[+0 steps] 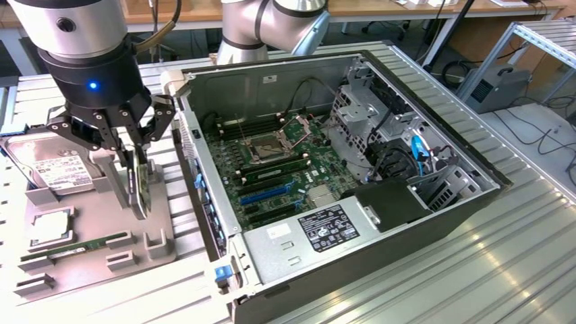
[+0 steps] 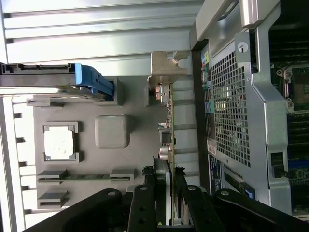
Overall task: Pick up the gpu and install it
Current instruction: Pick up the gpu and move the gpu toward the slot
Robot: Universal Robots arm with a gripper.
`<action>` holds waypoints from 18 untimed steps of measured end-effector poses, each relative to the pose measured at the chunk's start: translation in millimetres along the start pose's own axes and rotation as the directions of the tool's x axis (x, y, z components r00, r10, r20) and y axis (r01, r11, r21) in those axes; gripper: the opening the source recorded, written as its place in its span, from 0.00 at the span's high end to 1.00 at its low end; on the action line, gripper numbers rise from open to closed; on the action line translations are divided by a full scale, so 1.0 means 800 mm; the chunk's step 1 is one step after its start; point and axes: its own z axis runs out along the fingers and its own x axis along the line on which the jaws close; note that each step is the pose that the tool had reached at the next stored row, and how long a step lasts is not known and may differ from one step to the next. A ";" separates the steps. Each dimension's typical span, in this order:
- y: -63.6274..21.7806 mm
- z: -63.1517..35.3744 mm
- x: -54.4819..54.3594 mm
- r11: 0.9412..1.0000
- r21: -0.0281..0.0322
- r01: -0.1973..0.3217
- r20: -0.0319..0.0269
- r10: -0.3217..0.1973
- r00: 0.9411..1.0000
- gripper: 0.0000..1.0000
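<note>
A: Exterior view, entry one: hand (image 1: 131,147). Apart, together, or clamped?

B: Clamped on gpu (image 1: 139,185), one finger against each flat face, close to upper edge. Card upright with long edge down, held in the air above grey holder tray (image 1: 94,206) on ribbed metal surface (image 1: 504,263), just beside open computer case (image 1: 450,216).

A: Other stock in tray?

B: Hard drive (image 1: 59,172) toward the exterior view's left. Processor (image 1: 50,227) and RAM stick (image 1: 77,247) nearer the camera. Untouched, all three.

A: Wrist view, same entry?

B: Gpu (image 2: 166,130) seen edge-on, thin, running away from dark fingers (image 2: 142,208). Silvery end bracket (image 2: 166,65) at far end, in the air with the card. Perforated rear wall (image 2: 231,96) of case just beside the card, apart from it.

A: Handling note for the carry?

B: By judgement only: grip kept square on both faces, firm, not crushing; thin board, small parts on it. Best carried upright, no twist, no lean. Little sideways room toward case wall, so no drift that way.
</note>
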 end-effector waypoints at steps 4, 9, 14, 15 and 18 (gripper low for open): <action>0.000 -0.002 0.000 1.000 0.000 0.000 0.000 0.000 1.000 0.73; 0.000 -0.004 0.000 1.000 0.000 0.000 0.000 0.000 1.000 0.73; 0.000 -0.005 0.000 1.000 0.000 0.000 0.000 0.000 1.000 0.73; 0.000 -0.006 0.000 1.000 0.000 0.000 0.000 0.000 1.000 0.73; 0.000 -0.006 0.000 1.000 0.000 0.000 0.000 0.000 1.000 0.73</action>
